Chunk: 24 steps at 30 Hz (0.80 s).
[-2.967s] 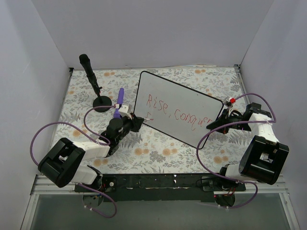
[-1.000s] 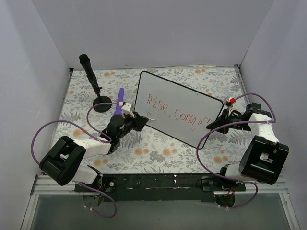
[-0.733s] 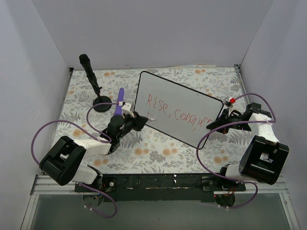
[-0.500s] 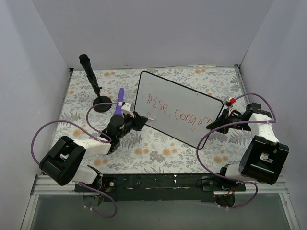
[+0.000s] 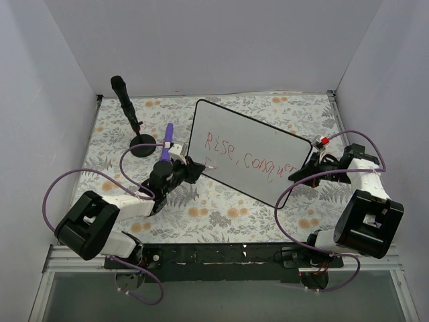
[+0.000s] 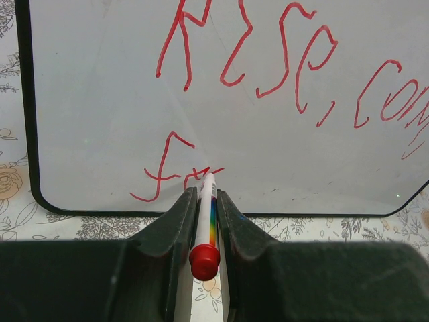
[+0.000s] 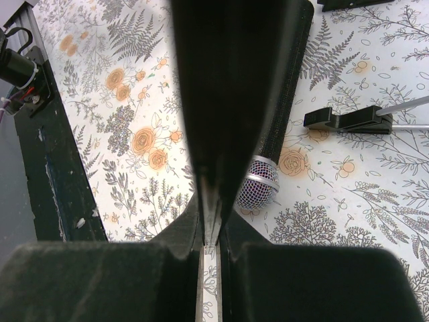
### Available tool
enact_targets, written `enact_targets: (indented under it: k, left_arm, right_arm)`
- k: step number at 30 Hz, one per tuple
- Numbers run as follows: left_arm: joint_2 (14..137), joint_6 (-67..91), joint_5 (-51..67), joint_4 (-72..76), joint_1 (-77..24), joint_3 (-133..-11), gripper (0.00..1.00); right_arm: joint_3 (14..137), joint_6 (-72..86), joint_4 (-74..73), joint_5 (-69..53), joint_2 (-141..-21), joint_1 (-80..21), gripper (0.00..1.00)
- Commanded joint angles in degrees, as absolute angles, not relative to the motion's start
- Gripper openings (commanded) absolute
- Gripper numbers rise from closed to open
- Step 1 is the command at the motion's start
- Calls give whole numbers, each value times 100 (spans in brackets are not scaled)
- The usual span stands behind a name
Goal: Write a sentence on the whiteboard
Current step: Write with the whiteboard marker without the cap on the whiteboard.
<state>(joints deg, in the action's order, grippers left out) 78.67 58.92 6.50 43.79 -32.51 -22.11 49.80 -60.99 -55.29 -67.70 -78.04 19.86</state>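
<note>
Left fingers (image 6: 175,225) clamp marker (image 6: 205,208); tip touches whiteboard (image 5: 261,141) at second-row letters of red sentence (image 5: 249,161), by its near-left corner. Right fingers (image 7: 182,235) closed on whiteboard's right edge.

The left arm (image 5: 100,225) and right arm (image 5: 369,225) pair bulky black housings with white links. Thin purple cables (image 5: 45,201) loop along each.
</note>
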Motion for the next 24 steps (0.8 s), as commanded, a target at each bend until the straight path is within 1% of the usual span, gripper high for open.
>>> enact_targets:
  k: [1, 24]
  left_arm:
    - [7962, 5792, 598, 4324, -3199, -2206, 0]
    - [8130, 5924, 888, 4509, -3199, -2470, 0]
  right_arm:
    - [4957, -6354, -5396, -6504, -7726, 1934, 1]
    - [4966, -6363, -5396, -6495, -7717, 1934, 1]
